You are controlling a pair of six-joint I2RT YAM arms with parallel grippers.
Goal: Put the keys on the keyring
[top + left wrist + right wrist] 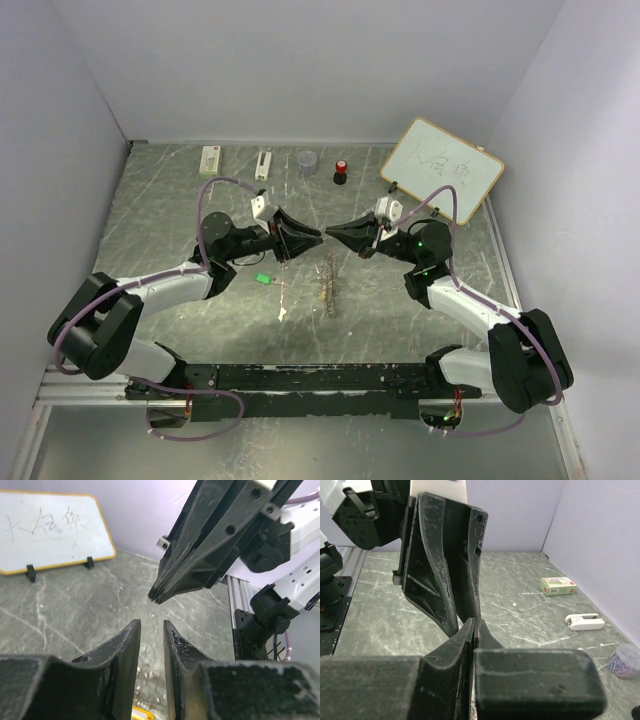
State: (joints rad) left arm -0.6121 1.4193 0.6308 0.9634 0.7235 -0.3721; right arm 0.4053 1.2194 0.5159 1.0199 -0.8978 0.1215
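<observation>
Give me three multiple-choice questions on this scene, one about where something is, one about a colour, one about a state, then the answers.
1. Where does the whiteboard stand on the table?
A. near left corner
B. far right corner
C. dead centre

2. What colour is the head of the key lying left of centre?
A. green
B. blue
C. red

3. What state is the right end effector in?
A. wide open
B. shut
C. out of view

Answers: 1 B, the top view shows it propped at the far right. 2 A, its head shows bright green against the grey surface. 3 B, its own wrist view shows the fingers pressed together.
</observation>
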